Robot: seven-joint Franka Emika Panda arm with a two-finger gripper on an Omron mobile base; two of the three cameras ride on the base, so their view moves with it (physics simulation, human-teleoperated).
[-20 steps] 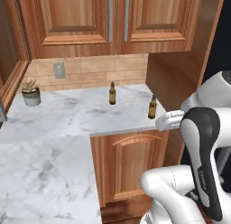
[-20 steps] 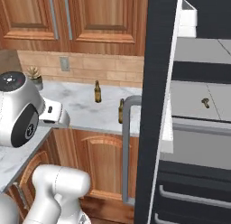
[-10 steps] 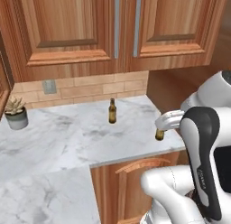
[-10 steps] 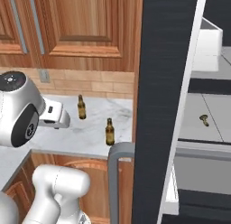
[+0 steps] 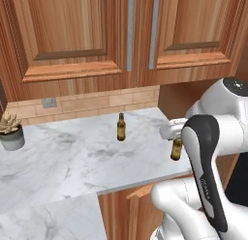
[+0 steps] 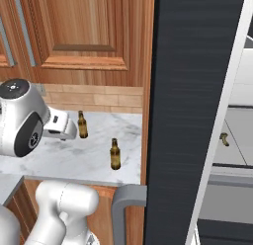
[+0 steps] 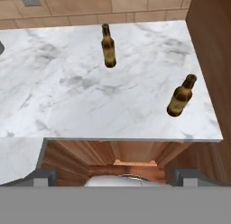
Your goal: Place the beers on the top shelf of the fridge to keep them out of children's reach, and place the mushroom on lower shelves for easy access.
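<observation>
1. Wooden cupboards hang above the marble table [image 5: 63, 161].
2. Two bottles [image 7: 108, 46] [image 7: 181, 96] stand upright there, well apart.
3. The pincer [image 7: 115, 177] hovers wide, empty; it should reach forward to a bottle.

i see a white marbled worktop [image 5: 72, 166] carrying two upright beers, well apart: one [image 5: 121, 127] nearer the wall, one [image 5: 177, 148] near the front edge. a potted plant [image 5: 10, 131] stands at left.
</observation>
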